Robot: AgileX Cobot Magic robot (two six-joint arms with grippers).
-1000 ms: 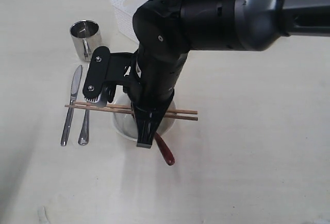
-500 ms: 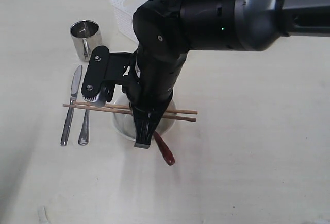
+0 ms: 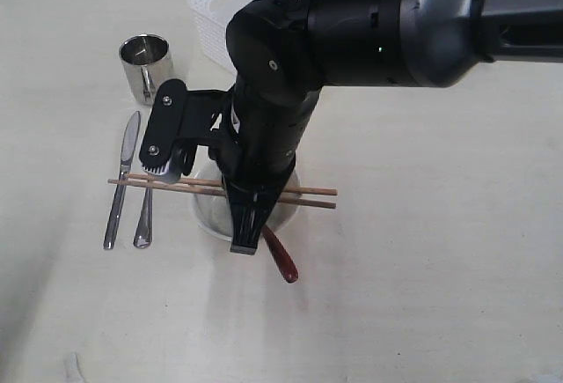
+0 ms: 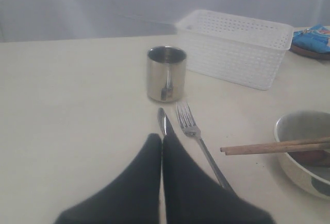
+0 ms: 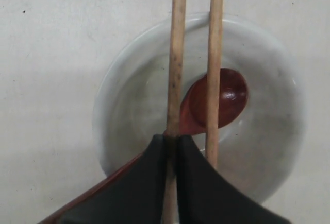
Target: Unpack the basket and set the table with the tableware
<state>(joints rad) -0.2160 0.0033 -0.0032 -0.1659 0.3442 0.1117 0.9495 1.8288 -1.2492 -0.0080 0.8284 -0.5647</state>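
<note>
Clamping one chopstick lying across the off-white bowl, the right gripper had nudged it only slightly, so its placement looked nearly finished.

The pale table bears a steel cup, knife, fork, off-white bowl and white basket.

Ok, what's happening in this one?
The right gripper hangs over the bowl, its fingers shut on one chopstick. The second chopstick lies alongside it across the rim, and the spoon sits in the bowl. The knife, fork and cup are laid out on the table, with the basket farther back. The left gripper is shut and holds nothing.
</note>
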